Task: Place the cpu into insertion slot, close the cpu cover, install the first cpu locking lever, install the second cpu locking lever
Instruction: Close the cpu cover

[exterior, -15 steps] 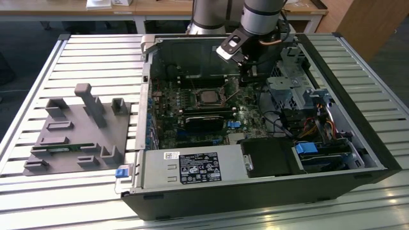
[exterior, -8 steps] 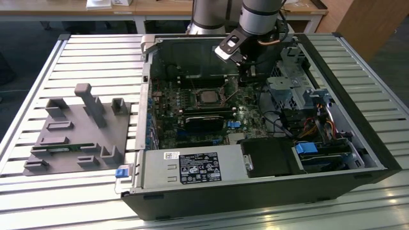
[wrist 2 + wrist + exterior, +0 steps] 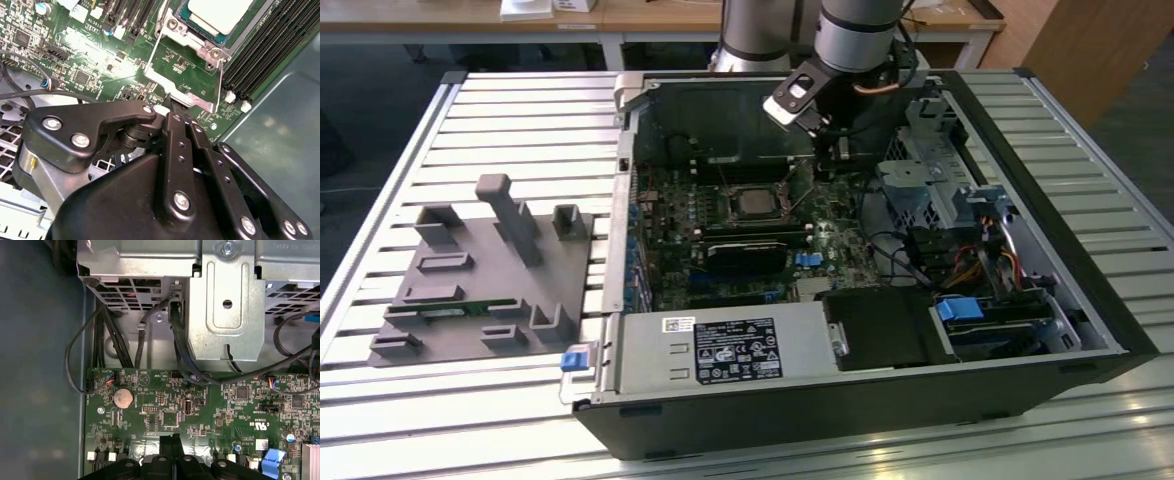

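- The cpu (image 3: 220, 12) already lies flat in the insertion slot (image 3: 195, 40), pale face up. We judge it light, rigid and fragile at its contacts, so it is best left untouched.
- The cpu cover (image 3: 197, 99) is swung up off the socket, hinged at the edge with the two screws. Green motherboard (image 3: 200, 410) shows through its window.
- In the second wrist view, the pincer (image 3: 169, 100) has its fingers drawn together with no gap between them. Its tip is right at the cover's free edge. We cannot tell whether a thin lip of metal is nipped between the fingers or only touched.
- We judge the cover to be thin sheet metal: light, slick, stiff along its rails and somewhat springy across the window. It should turn freely on its hinge.
- The free-edge tab farthest from the hinge looks like the sound place to hold or push. The slim side rails could twist and slide off smooth fingers.
- In the exterior view, the open computer case (image 3: 854, 400) sits on the slatted bench (image 3: 520, 120).
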Action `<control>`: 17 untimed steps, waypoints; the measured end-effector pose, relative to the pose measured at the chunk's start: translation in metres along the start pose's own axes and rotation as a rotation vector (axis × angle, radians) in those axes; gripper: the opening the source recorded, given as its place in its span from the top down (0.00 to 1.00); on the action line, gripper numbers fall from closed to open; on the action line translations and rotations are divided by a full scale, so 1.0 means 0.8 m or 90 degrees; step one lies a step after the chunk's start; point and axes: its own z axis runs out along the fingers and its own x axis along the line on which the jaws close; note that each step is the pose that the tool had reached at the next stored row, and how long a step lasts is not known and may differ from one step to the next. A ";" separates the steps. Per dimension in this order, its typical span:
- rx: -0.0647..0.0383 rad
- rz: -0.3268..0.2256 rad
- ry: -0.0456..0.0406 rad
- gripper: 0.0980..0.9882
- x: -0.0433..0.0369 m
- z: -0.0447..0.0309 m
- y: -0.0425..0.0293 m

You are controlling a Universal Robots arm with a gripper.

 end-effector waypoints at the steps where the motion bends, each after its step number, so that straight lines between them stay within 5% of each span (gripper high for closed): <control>1: 0.000 0.000 0.0000 0.99 0.000 0.0000 -0.0009; 17: 0.000 0.000 0.0000 0.99 0.000 0.0000 -0.0151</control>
